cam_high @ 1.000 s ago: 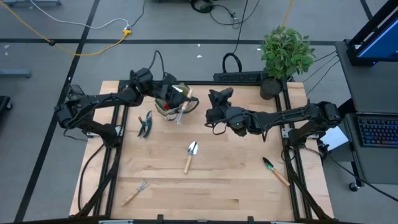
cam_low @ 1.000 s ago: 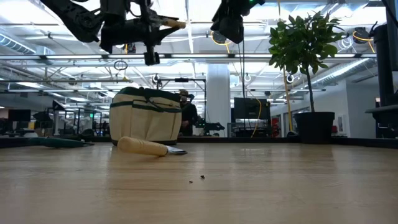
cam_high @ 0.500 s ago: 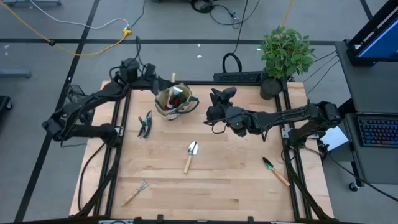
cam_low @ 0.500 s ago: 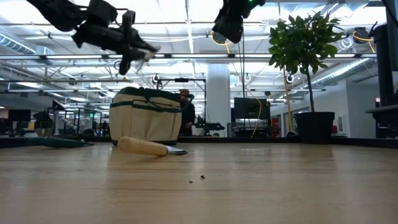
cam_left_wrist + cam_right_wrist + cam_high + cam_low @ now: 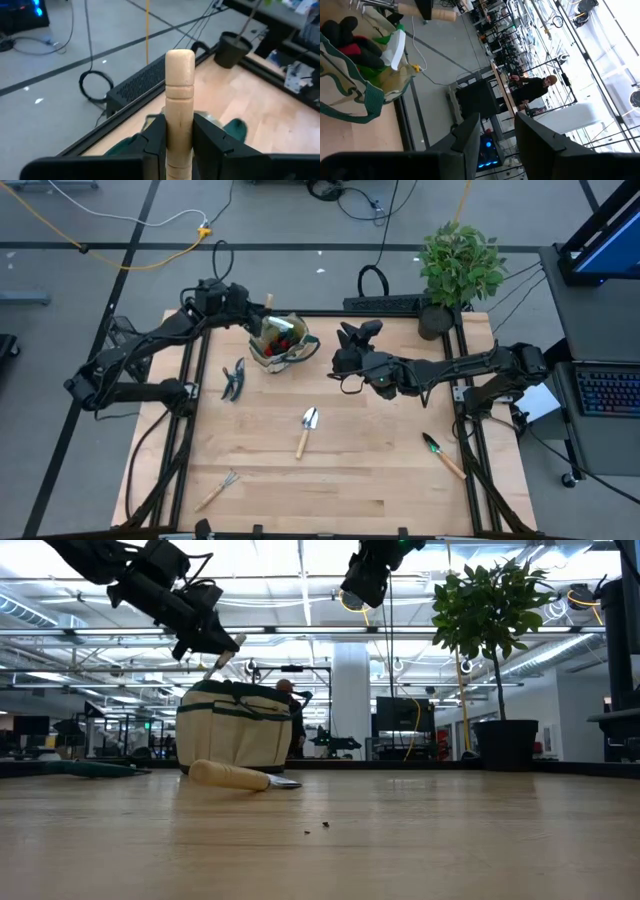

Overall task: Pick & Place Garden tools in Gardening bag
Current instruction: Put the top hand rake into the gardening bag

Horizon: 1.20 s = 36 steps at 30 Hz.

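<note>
My dark left tool point(image 5: 178, 145) clamped a pale wooden handle point(image 5: 179, 95). The beige fabric bag with dark green trim point(image 5: 281, 346) showed red and black inside. The light wooden desk point(image 5: 350, 470) carried a silver-bladed trowel point(image 5: 306, 430) and a green-bladed one point(image 5: 441, 455).

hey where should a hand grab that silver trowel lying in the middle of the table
Take the silver trowel by its wooden handle, from straight above, fingers straddling the handle across its width. It lies flat on the table, blade toward the gardening bag, with open wood on both sides, and the round handle offers a steadier hold than the thin blade.
</note>
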{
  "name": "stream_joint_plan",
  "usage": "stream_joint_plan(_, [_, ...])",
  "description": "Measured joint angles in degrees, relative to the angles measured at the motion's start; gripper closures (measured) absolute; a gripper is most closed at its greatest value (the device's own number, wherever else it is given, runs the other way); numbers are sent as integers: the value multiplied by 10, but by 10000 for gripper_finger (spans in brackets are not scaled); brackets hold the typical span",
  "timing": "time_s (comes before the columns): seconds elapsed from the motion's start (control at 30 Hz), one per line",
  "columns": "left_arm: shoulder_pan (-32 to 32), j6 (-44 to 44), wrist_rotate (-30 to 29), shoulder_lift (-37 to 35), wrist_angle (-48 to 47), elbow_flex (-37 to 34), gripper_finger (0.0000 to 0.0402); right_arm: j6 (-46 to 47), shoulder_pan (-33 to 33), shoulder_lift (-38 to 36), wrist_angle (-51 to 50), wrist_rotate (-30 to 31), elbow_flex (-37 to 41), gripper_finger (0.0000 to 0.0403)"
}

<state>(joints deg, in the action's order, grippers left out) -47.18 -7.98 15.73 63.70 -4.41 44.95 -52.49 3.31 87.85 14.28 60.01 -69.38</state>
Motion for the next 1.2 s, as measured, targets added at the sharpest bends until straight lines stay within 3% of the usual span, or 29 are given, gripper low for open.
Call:
stream_joint_plan(0.8, [74,83,-129,1,-6,0,332,38,-14,0,0,-1,0,287])
stream_joint_plan(1.2, [95,92,-183,53,4,0,332,38,-14,0,0,-1,1,287])
